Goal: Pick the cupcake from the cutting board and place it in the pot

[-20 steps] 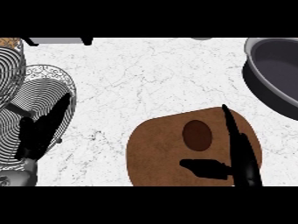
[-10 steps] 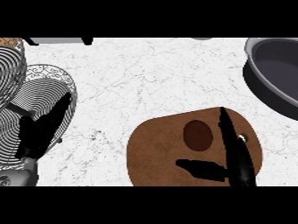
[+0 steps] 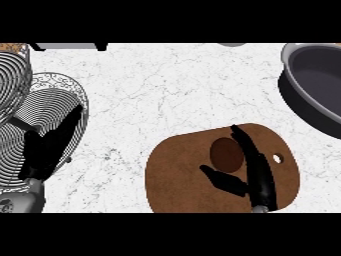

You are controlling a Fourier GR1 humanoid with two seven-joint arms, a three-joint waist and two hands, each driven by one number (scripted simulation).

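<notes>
While the grey pot [image 3: 328, 92] waits at the counter's [image 3: 173, 90] right edge, the cupcake [image 3: 226, 153] sits mid cutting board [image 3: 180, 175], flanked by the right hand's [image 3: 256, 170] spread fingers and thumb; closing evenly around it should precede lifting. Left hand [image 3: 49, 145] rests open over a patterned plate [image 3: 10, 95].

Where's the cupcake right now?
In the head view the cupcake sits on the cutting board at lower right, between the right hand's thumb and fingers, with the pot up at the right edge.
</notes>
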